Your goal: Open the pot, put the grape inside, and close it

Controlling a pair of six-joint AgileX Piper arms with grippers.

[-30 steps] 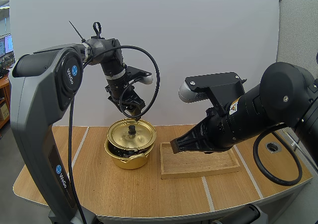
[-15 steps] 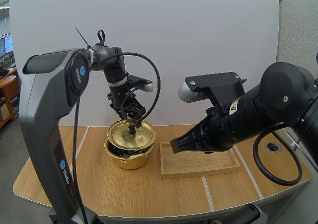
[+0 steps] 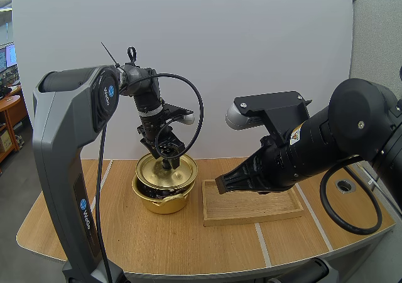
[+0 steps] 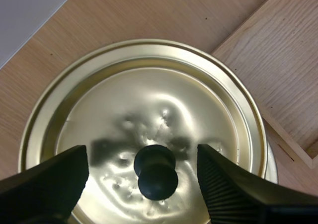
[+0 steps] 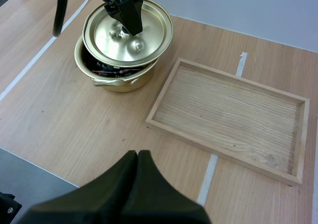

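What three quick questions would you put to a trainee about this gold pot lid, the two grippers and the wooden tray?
1. True or false: the left gripper is shut on the knob of the lid.
2. What lies in the wooden tray? A: grapes. B: wet wipes. C: nothing.
3. Fill the gap: the right gripper has its fingers ___, holding nothing.
Key: 1 false, its fingers stand open on either side of the knob. 2 C. 3 together.
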